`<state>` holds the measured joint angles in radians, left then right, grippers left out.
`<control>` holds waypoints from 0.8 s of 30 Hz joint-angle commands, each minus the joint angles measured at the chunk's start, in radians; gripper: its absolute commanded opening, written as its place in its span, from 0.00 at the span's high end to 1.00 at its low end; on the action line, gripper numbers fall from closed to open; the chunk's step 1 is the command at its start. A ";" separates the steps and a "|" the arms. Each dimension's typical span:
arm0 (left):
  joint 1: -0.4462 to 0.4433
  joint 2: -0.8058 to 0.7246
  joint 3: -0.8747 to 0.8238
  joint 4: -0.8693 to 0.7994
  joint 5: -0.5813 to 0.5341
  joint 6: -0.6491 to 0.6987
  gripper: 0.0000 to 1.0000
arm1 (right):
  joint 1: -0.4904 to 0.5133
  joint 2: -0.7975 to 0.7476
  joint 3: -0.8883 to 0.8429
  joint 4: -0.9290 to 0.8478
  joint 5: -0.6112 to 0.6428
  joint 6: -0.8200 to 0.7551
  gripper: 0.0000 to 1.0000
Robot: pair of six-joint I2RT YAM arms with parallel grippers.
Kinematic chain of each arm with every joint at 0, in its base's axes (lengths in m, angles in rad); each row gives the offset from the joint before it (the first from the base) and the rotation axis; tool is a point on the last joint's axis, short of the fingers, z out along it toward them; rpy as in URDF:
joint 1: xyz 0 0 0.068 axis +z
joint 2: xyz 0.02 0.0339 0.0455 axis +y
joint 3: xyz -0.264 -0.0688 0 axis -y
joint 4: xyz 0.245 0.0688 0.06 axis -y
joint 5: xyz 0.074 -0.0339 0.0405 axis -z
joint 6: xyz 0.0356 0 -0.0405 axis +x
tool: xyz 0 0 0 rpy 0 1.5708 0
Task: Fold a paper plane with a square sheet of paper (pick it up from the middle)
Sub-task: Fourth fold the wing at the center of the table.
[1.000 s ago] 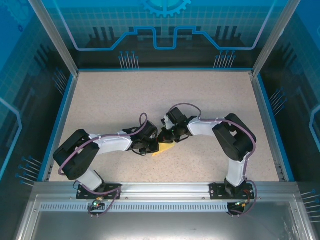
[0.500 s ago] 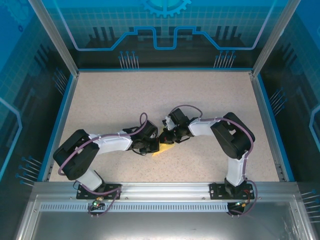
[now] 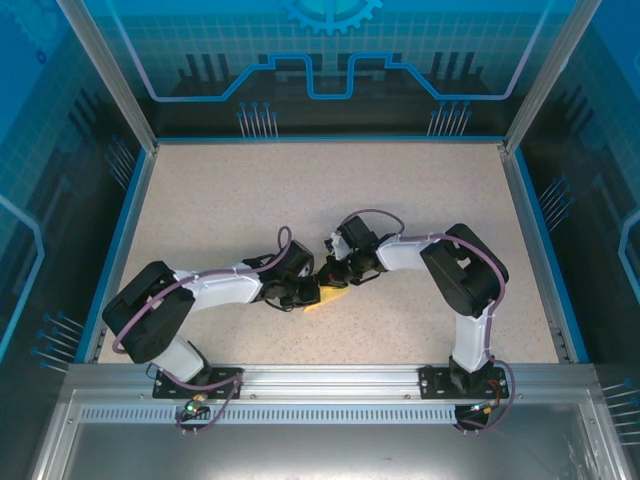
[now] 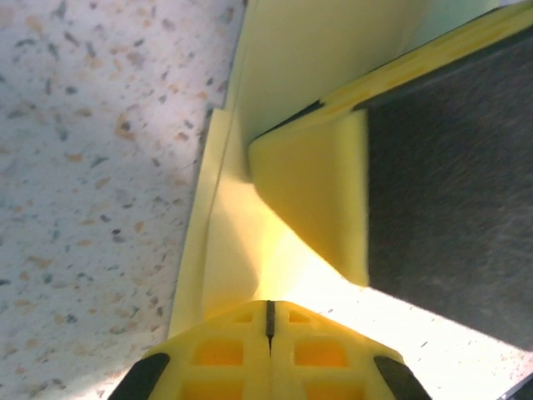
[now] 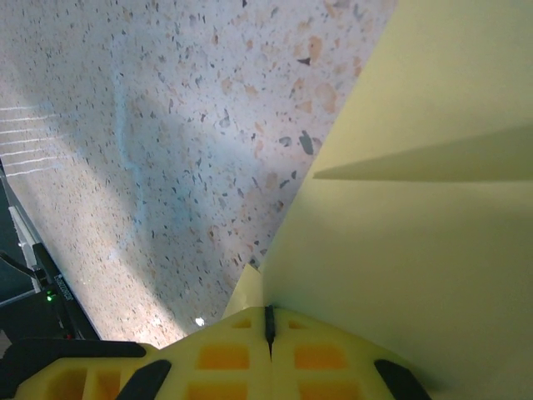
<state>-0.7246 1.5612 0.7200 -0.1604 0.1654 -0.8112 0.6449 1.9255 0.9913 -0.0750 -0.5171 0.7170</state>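
At mid-worktop [image 3: 220,200], between the two arms, the sheet of paper [image 3: 328,301] shows as a small pale-yellow wedge. Both wrists converge over it from either side and hide most of it. It is already partly folded and no longer has a square outline.

Left hand [image 4: 268,321]: fingers pressed together, with only a thin seam between the tips. Paper runs out from that seam, so the hand is pinched on the sheet. In the left wrist view a folded edge rises up and to the right from the tips. A dark body with a yellow rim [image 4: 450,183] lies against the paper on the right.

Right hand [image 5: 268,323]: fingers also closed tip to tip, clamped on the same sheet. The paper spreads up and right from the tips, with one straight crease across it. Speckled worktop is on the left.
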 commanded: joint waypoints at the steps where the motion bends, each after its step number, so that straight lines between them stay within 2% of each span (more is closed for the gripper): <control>1: -0.001 -0.023 -0.026 -0.024 0.008 -0.027 0.96 | -0.011 0.083 -0.017 -0.090 0.118 0.006 0.98; 24: 0.025 -0.049 -0.091 -0.104 -0.060 -0.014 0.96 | -0.011 0.114 0.009 -0.177 0.166 -0.011 0.99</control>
<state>-0.7139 1.5322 0.6682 -0.1635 0.1459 -0.8322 0.6449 1.9465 1.0298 -0.1291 -0.5217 0.7170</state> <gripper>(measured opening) 0.046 0.043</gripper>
